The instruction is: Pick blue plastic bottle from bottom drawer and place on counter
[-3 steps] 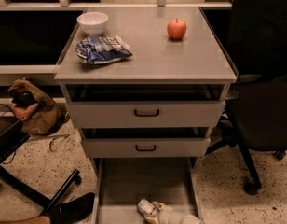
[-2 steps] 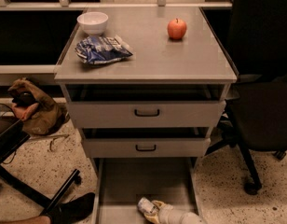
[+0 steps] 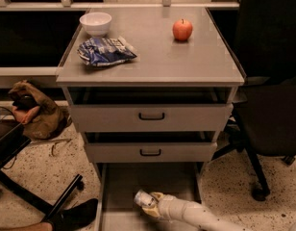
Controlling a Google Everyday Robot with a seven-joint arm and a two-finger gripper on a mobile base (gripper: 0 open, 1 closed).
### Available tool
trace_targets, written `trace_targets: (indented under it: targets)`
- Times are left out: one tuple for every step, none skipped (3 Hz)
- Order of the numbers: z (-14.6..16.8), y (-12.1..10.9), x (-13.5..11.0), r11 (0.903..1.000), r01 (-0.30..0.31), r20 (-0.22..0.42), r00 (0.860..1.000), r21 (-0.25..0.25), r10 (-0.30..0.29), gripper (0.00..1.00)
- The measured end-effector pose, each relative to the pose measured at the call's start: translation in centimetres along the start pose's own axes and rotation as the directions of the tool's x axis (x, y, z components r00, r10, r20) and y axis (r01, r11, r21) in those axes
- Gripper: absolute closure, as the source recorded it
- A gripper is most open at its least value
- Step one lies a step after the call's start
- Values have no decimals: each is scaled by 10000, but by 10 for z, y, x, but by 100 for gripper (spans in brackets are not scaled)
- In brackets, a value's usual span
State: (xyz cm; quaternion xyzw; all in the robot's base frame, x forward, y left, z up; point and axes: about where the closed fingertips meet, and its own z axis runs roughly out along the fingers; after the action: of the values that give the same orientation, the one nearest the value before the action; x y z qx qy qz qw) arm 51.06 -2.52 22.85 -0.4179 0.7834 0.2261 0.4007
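Observation:
The bottom drawer (image 3: 120,186) stands pulled out at the foot of the grey cabinet. Over its floor my gripper (image 3: 154,207) reaches in from the lower right on a white arm, shut on the blue plastic bottle (image 3: 142,198). Only the bottle's pale left end shows beyond the fingers; the rest is hidden by them. The counter (image 3: 186,61) is the cabinet's flat grey top, well above the gripper.
On the counter sit a white bowl (image 3: 95,23), a blue-and-white snack bag (image 3: 105,51) and a red apple (image 3: 182,30). Two upper drawers with black handles (image 3: 152,116) are slightly ajar. A black chair (image 3: 270,109) stands right; a brown bag (image 3: 35,112) and chair legs left.
The gripper and the bottle have shifted slightly up and to the left over the drawer floor. Everything on the counter is unchanged.

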Motion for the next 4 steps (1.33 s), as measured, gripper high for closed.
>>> trace_targets:
  targets:
    - [-13,-21,-67,9990,266,657,9975,-352,-243,100]
    - [-30,-33,-133,9933,596,991,9938,-991,-498,100]
    - [-47,-35,-168,9824,685,1135,9923,-1739,-491,100]
    - [-47,-35,-168,9824,684,1134,9923,-1740,-491,100]
